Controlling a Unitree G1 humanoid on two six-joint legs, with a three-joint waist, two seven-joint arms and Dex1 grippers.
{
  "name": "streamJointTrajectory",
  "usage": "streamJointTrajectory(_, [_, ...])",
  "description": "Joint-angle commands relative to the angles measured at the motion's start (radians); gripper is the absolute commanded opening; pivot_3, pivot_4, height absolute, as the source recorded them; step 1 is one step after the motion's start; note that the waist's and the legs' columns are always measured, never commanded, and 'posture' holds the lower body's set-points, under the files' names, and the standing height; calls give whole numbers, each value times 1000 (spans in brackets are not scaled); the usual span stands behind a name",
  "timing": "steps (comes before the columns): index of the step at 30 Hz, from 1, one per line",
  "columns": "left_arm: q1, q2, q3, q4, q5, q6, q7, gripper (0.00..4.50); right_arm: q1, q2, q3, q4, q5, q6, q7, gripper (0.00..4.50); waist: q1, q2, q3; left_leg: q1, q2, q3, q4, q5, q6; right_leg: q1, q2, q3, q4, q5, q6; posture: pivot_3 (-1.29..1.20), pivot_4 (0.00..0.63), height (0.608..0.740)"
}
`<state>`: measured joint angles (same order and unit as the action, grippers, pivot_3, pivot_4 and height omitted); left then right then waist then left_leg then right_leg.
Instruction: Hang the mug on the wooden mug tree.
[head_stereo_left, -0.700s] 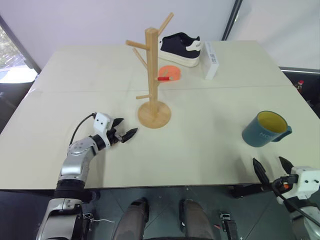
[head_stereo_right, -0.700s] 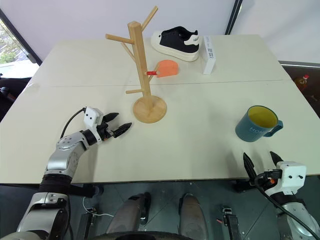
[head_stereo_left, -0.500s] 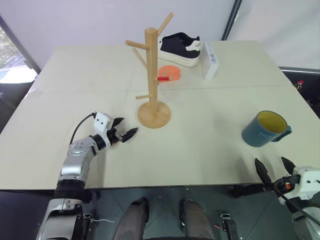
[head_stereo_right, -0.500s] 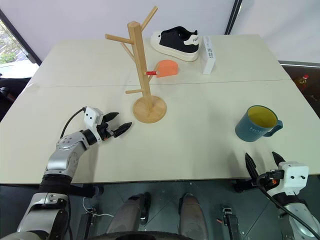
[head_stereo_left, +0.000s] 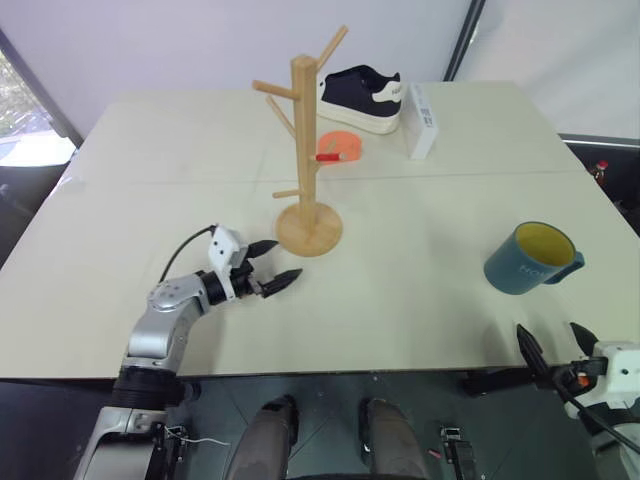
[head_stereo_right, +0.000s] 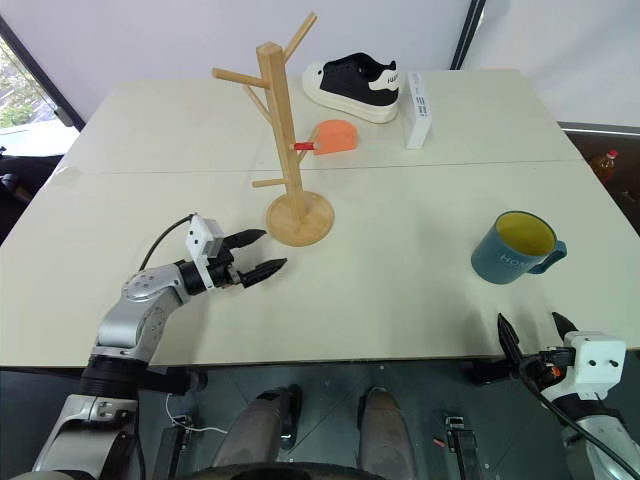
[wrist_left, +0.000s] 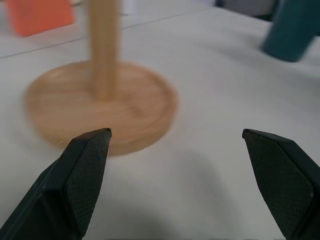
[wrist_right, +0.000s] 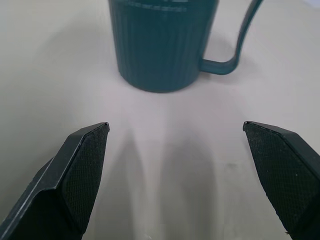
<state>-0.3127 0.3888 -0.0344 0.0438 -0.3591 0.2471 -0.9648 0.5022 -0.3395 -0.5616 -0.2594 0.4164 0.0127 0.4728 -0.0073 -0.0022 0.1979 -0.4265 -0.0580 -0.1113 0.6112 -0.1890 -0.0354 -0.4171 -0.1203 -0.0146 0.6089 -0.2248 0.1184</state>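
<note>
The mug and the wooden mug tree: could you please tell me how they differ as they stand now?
The mug is teal, short and squat, near the table's right edge; the wooden mug tree is pale wood, far taller, near the table's middle. The mug has one loop handle; the tree has several angled pegs, all bare. Both stand upright.

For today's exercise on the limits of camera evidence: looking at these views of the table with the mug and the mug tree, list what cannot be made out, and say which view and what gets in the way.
- Mug: pale lettering on its side, too small to read in the eye views.
- Mug, right wrist view: top cut off by the edge, so rim and inside are hidden.
- Wooden mug tree, left wrist view: pegs cut off above; base and post blurred.
- White box: its print is too small.
- Orange object: partly behind the post; what it is stays unclear.
</note>
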Motion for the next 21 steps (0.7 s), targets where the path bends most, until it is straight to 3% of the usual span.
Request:
streamJointTrajectory(1, [6, 13, -94, -125, -35, 33, -94, 4500, 4, -12, -57, 2, 9, -28, -15, 4456, -1, 0, 0, 0, 0, 0, 0, 0, 0, 0, 0, 0, 0, 0, 0, 0, 150, 740])
streamJointTrajectory(10, [-38, -7, -226, -191, -29, 40, -161, 4500, -151, -98, -81, 147, -18, -7, -61, 4456, -5, 3, -2, 0, 0, 3, 1, 0, 0, 0, 0, 1, -2, 1, -2, 0, 150, 740])
streamJointTrajectory(21, [-33, 13, -206, -209, -37, 41, -139, 4500, -358, -235, -47, 369, -51, -19, -18, 4456, -1, 3, -2, 1, 0, 6, 1, 2, 4, 2, 1, 0, 0, 2, -4, 0, 150, 740])
